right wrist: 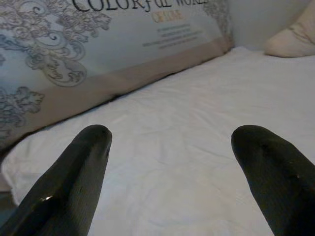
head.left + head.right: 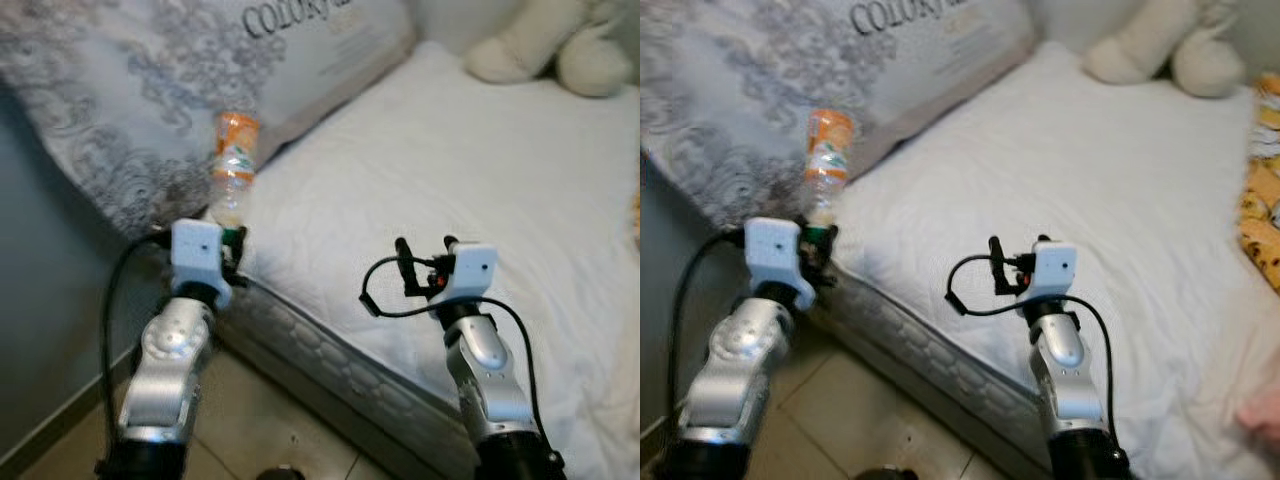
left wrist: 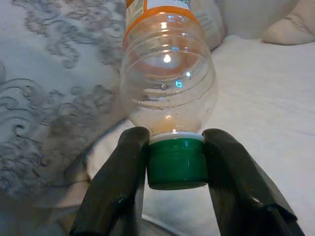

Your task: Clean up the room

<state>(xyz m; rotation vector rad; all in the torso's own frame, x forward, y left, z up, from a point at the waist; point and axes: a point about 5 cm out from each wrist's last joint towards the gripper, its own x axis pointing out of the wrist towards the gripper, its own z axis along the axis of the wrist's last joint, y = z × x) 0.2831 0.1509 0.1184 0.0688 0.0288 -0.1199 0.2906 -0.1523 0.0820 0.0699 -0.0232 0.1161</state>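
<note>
White bed (image 2: 450, 180), patterned pillow (image 2: 130, 90) at its head corner, plush toy (image 2: 550, 40) at the far edge. Empty plastic bottle (image 2: 233, 170) with orange label, in the air by the bed's near-left corner, clear of the pillow, pinched by its green cap (image 3: 176, 162) between left gripper (image 3: 174, 164) fingers. Right gripper (image 1: 172, 147) above the near edge, fingers spread wide, empty. Best carried slowly: narrow cap grip, likely to pivot or slip; keeping clear of the pillow while swinging away advisable.
</note>
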